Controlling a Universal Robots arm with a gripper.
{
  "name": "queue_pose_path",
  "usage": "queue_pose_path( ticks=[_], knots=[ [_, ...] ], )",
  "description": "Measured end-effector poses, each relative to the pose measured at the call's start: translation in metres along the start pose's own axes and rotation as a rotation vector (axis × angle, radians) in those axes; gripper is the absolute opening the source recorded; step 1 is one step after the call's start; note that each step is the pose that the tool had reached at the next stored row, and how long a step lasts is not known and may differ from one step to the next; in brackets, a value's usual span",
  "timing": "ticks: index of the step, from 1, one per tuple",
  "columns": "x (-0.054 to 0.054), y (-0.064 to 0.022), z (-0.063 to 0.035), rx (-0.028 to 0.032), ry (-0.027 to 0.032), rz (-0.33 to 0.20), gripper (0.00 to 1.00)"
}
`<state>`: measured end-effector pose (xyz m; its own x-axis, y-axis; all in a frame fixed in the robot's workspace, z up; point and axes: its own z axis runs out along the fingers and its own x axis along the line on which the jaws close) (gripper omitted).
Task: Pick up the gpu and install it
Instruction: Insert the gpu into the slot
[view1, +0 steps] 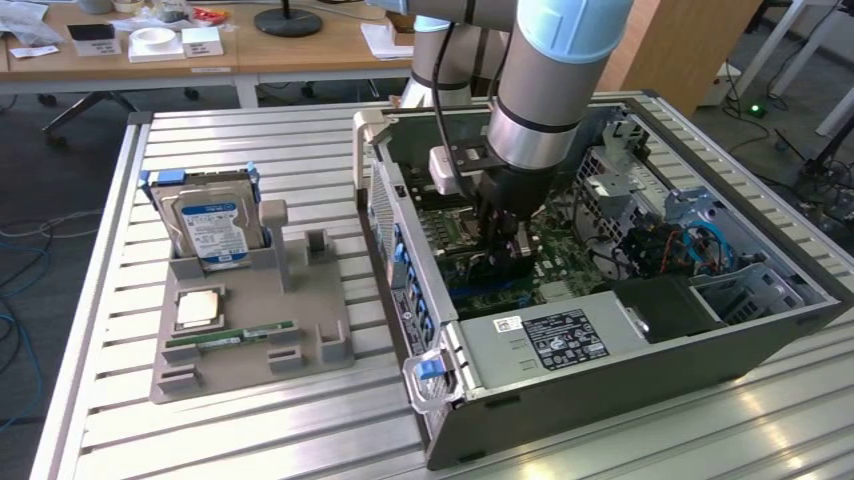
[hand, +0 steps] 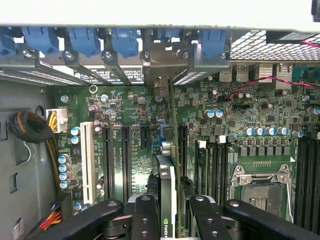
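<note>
Gripper is partly closed on the gpu, clamping the card's top edge, card standing on edge between the fingers. It's down inside the open PC case, over the motherboard slots, bracket toward the rear slot covers. Judging: light, stiff, fragile board; hold by edges, not components.

Worktop is slatted aluminium extrusion, pale grey, with bright glare on the slats toward the exterior view's right. Behind it, wooden desks carry white boxes, papers and a black round lamp base. Dark grey carpet floor with loose cables trailing at the exterior view's left. A wooden panel stands at back right, white table legs beyond it. A green LED glows on the floor there.
</note>
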<state>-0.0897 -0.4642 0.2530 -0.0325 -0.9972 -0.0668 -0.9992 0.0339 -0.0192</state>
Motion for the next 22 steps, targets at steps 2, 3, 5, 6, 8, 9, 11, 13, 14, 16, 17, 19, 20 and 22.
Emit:
queue_pose_path(
  ticks=[2, 3, 5, 6, 8, 9, 11, 13, 14, 16, 17, 19, 20, 22],
  knots=[
    [0.0002, 0.0, -0.0001, -0.0001, 0.0001, 0.0, 0.29],
    [0.0005, 0.0, -0.0001, -0.0001, 0.0001, 0.0, 0.29],
    [0.0007, 0.0, 0.0, 0.0, 0.0, 0.0, 0.29],
    [0.0007, 0.0, -0.0001, 0.0, 0.0001, 0.0, 0.29],
    [0.0008, 0.0, -0.0001, -0.0001, 0.0001, 0.0, 0.29],
    [0.0008, -0.0001, -0.0001, -0.0001, 0.0001, 0.0, 0.29],
    [0.0008, 0.0, -0.0001, -0.0001, 0.0002, 0.0, 0.29],
    [0.0008, 0.0, -0.0001, -0.0001, 0.0002, 0.0, 0.29],
    [0.0008, 0.0, -0.0001, -0.0002, 0.0003, 0.0, 0.29],
    [0.0009, 0.0, -0.0002, -0.0001, 0.0005, 0.0, 0.28],
    [0.0009, 0.0, -0.0002, -0.0002, 0.0004, 0.0, 0.27],
    [0.0008, 0.0, -0.0002, -0.0002, 0.0003, 0.0, 0.27],
    [0.0008, 0.0, -0.0002, -0.0002, 0.0003, 0.0, 0.27],
    [0.0008, 0.0, -0.0001, -0.0001, 0.0002, 0.0, 0.27]
  ],
)
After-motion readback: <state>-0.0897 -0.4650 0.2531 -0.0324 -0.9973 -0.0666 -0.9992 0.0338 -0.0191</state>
